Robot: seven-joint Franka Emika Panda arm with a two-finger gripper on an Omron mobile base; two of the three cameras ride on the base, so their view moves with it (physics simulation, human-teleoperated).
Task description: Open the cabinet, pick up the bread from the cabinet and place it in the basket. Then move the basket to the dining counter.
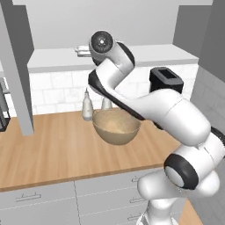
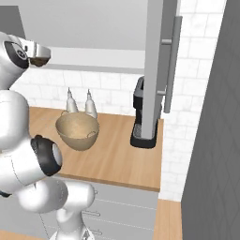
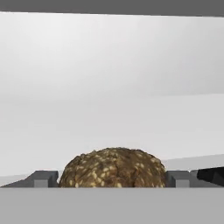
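Two finger tips flank the bread [image 3: 113, 168] in the hand view — one grey pad on each side, with the speckled brown lump held between them in front of the white shelf of the cabinet [image 2: 157, 70], whose doors already stand open. The gripper [image 3: 113, 180] is spread to the bread's width and has hold of it.

The step in hand looks like carrying the bread out of the cabinet to the basket. To do it well, keep the grip firm on the bread, draw back clear of the shelf, then lower the lump over the basket before letting go — releasing it too high could roll it away.

The basket [image 1: 116, 126] waits below on the wooden counter [image 1: 52, 145], near the two white bottles [image 1: 87, 105].
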